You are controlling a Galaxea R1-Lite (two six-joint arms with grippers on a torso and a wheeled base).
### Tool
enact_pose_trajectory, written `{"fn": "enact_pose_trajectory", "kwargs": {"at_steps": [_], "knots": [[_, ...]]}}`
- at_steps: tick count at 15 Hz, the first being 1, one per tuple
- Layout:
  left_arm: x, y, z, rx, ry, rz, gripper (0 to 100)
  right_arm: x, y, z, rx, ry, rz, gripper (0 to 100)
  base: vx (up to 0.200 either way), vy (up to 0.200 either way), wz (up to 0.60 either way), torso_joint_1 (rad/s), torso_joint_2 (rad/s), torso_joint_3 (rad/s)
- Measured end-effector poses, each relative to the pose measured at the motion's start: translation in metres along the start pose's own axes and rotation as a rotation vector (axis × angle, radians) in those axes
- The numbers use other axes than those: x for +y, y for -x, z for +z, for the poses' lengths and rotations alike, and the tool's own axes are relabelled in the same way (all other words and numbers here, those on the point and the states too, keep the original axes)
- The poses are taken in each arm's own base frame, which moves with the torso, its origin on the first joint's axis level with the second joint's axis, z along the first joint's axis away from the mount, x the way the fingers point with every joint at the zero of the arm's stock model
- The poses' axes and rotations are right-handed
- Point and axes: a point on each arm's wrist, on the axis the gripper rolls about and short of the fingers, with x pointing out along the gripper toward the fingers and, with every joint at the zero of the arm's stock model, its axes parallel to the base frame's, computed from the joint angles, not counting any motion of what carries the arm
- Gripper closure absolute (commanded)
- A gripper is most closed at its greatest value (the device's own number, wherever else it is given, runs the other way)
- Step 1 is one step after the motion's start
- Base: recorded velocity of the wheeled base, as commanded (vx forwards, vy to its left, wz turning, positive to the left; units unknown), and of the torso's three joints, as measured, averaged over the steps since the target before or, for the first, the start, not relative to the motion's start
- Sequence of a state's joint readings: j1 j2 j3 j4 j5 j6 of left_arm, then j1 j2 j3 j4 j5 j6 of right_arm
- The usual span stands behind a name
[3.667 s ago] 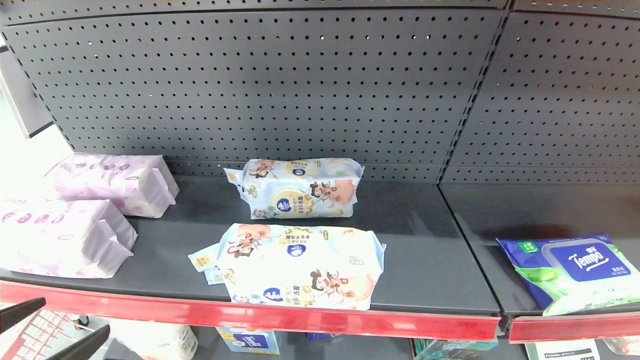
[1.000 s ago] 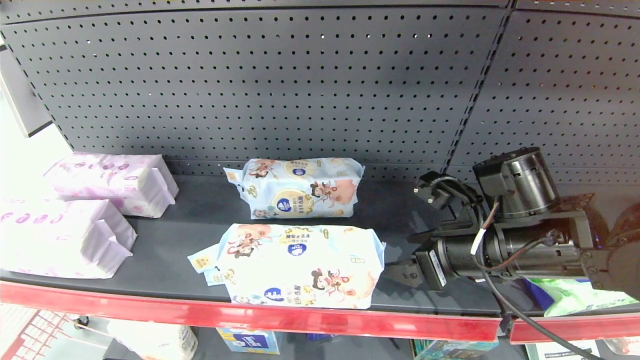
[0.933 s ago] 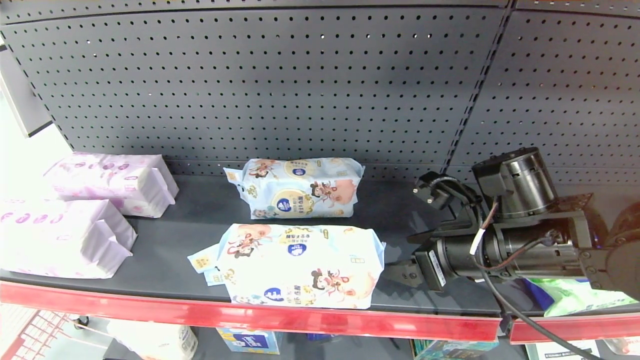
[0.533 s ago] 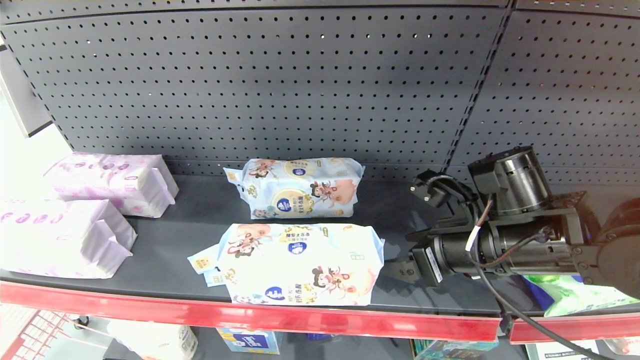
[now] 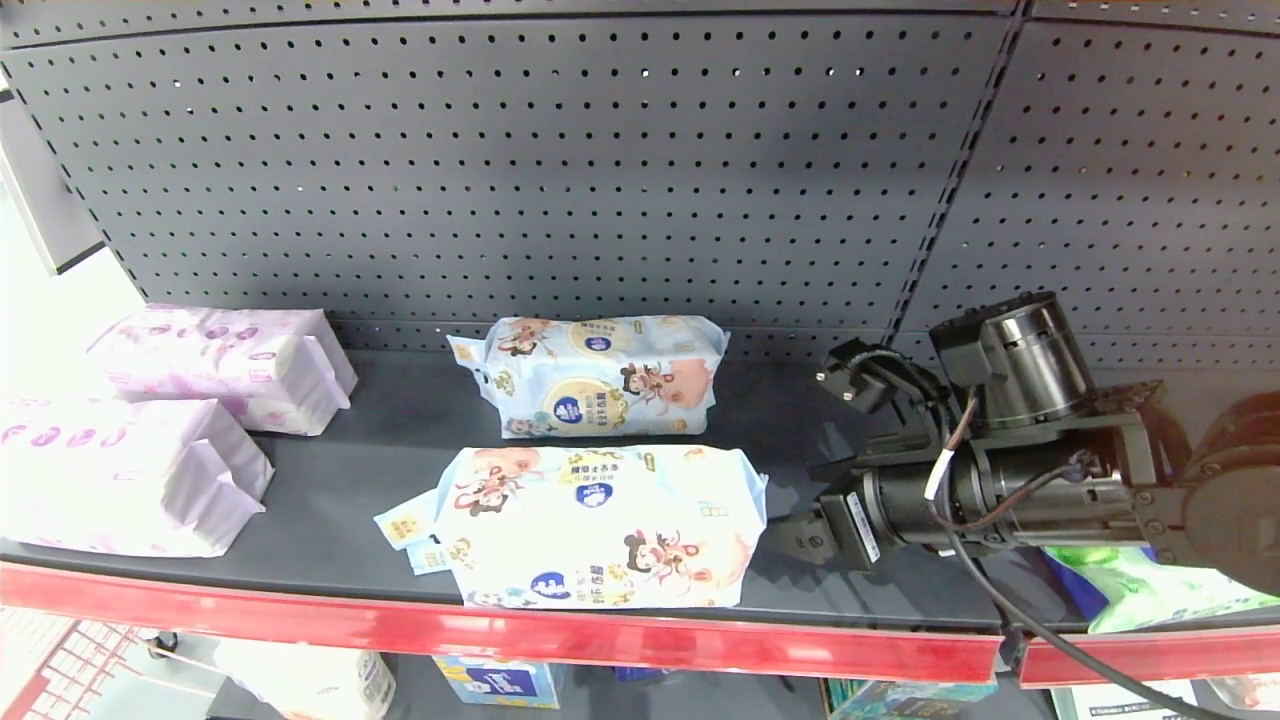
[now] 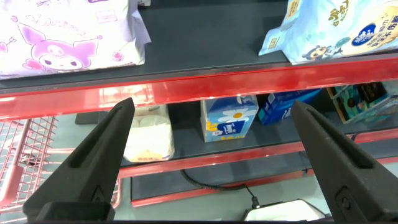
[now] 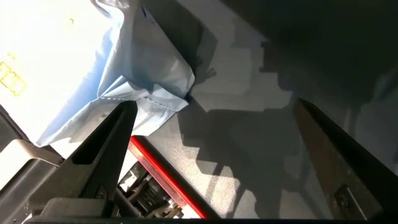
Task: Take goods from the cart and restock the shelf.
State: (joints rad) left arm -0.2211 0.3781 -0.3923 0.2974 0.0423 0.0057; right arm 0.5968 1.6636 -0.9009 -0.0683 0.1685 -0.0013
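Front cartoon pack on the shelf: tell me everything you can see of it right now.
The front cartoon pack is a soft, pale-blue plastic pouch printed with cartoon figures, lying flat and lengthwise on the dark shelf, its near edge at the red strip. Small tags stick out at its left end. Its crimped right end sits just by one finger of the open right gripper; whether they touch cannot be told. A matching pack stands behind, apart from it.
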Motion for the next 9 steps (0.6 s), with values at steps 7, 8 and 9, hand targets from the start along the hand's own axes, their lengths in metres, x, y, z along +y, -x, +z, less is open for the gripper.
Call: {"fn": "enact_pose_trajectory", "kwargs": {"at_steps": [7,8,9], "knots": [[0.0000,-0.0003,-0.0004,0.003,-0.001,0.000,0,0.0029,0.0011,-0.0025,0.008,0.005,0.008,0,0.000,0.000,0.00,0.000,0.00,0.000],[0.0000,-0.0003,-0.0004,0.003,0.000,0.000,0,0.0033,0.0011,-0.0029,0.010,0.005,0.010,0,0.000,0.000,0.00,0.000,0.00,0.000],[0.0000,-0.0003,-0.0004,0.003,0.000,0.000,0,0.0040,0.0010,-0.0029,0.010,0.006,0.012,0,0.000,0.000,0.00,0.000,0.00,0.000]]}}
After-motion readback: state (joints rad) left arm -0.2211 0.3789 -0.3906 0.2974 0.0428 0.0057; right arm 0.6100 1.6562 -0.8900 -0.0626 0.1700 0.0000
